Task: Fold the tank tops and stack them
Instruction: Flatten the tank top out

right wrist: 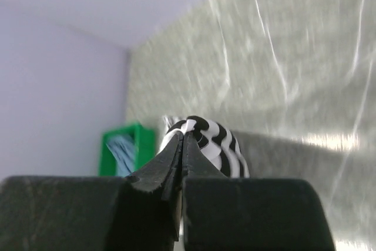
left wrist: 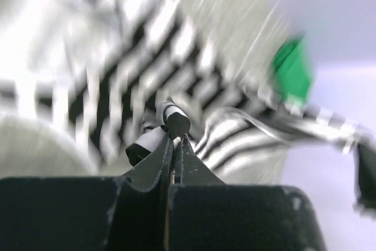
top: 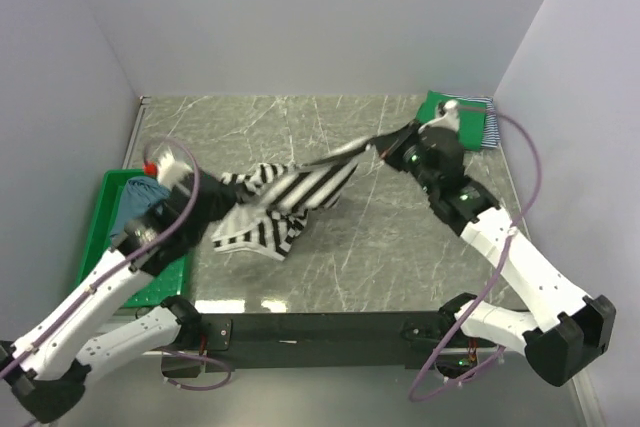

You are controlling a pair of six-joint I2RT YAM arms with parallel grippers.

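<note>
The bold black-white striped tank top point(top: 290, 197) hangs stretched above the table between both grippers. My left gripper point(top: 218, 195) is shut on its left end; in the left wrist view the left gripper point(left wrist: 174, 136) pinches a fold of the striped tank top point(left wrist: 147, 69). My right gripper point(top: 383, 150) is shut on a strap end at the right. In the right wrist view the right gripper point(right wrist: 185, 136) clamps the bunched striped tank top point(right wrist: 220, 145). A folded green top point(top: 437, 107) lies on a thin-striped top point(top: 482, 129) at the back right. A dusty blue top point(top: 140, 197) lies in the bin.
A rigid green plastic bin point(top: 100, 232) stands at the left edge of the marble table point(top: 400, 247), under my left arm. White walls close in the back and both sides. The bin point(right wrist: 136, 139) also shows far off in the right wrist view.
</note>
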